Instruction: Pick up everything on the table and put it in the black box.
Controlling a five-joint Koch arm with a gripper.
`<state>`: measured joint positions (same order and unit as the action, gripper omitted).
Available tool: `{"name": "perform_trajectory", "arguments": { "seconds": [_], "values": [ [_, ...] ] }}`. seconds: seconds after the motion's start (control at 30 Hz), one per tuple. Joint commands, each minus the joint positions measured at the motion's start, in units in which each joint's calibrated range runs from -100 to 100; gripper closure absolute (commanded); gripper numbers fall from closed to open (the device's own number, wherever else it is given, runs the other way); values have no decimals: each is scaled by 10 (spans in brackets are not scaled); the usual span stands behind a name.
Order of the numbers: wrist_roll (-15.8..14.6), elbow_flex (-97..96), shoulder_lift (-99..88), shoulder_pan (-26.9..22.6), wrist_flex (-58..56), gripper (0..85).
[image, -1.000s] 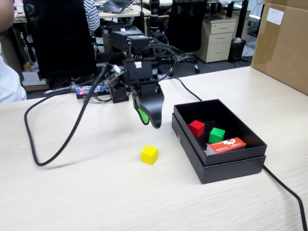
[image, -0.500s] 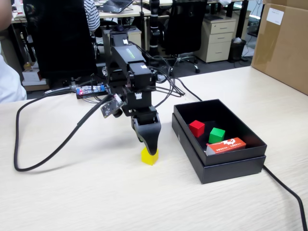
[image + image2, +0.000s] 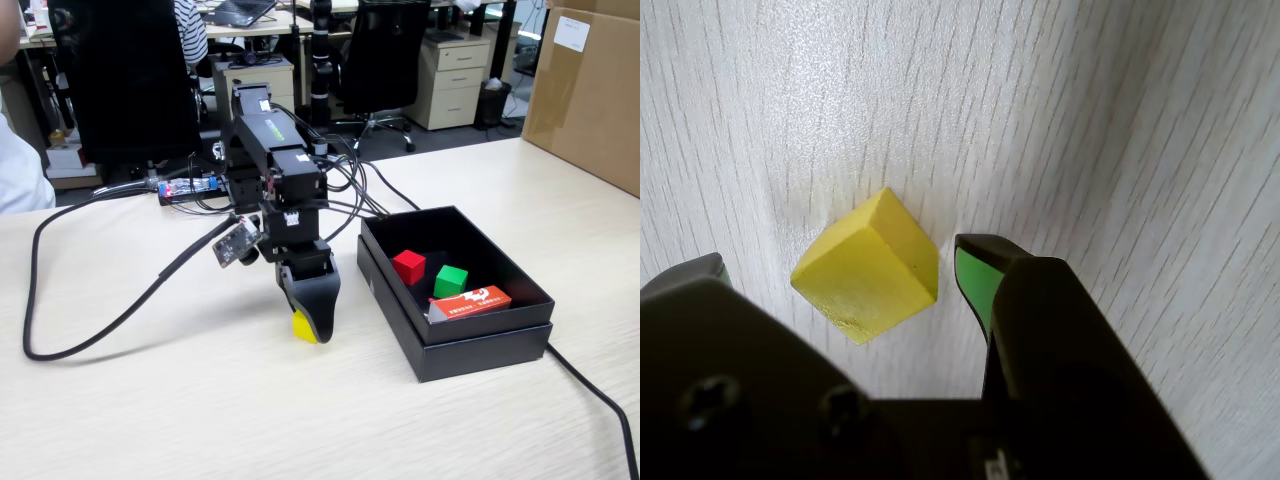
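One claw [image 3: 840, 265], black with green pads, spread apart and straddling the yellow cube [image 3: 868, 265]. In the wrist view one fingertip [image 3: 975, 272] stands just beside the cube's right edge with a thin gap between; the other fingertip [image 3: 700, 270] shows only as a corner at the left, apart from the cube. Not yet clenched: nothing is grasped.

Change over the last second: the claw [image 3: 308, 325] hung above the table with the cube lying clear in front of it; half a second ago it had dropped onto the cube; now it sits lower again, and in the fixed view only a sliver of the yellow cube [image 3: 300, 325] shows beside the black jaw. The cube has not shifted from its place and rests flat on the table [image 3: 150, 400], left of the black box [image 3: 480, 345] and near it.

Contents of the box: red cube [image 3: 408, 266], green cube [image 3: 451, 281], and an orange-red packet [image 3: 470, 301] lying against the near wall.

Reading: two of three cubes are already stowed and the yellow one is the last item out. The descent looks finished; the step in hand is the closing of the jaws. The cube sits corner-on between the pads, so it may twist as they close.

Sundry: thick black cable [image 3: 60, 310] looped across the table to the left of the arm.
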<state>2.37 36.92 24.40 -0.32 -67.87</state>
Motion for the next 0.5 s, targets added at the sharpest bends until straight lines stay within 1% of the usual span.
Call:
{"name": "perform_trajectory", "arguments": {
  "seconds": [0.0, 0.1, 0.13, 0.17, 0.33, 0.47],
  "values": [
    [7, 49, -14, -3, 5, 423],
    [7, 49, -8, -5, 5, 436],
    [7, 49, -6, -6, 5, 452],
    [7, 49, -4, -7, 5, 487],
    [6, 48, -1, -7, 5, 568],
    [3, 47, -1, -6, 5, 661]
  ]
}}
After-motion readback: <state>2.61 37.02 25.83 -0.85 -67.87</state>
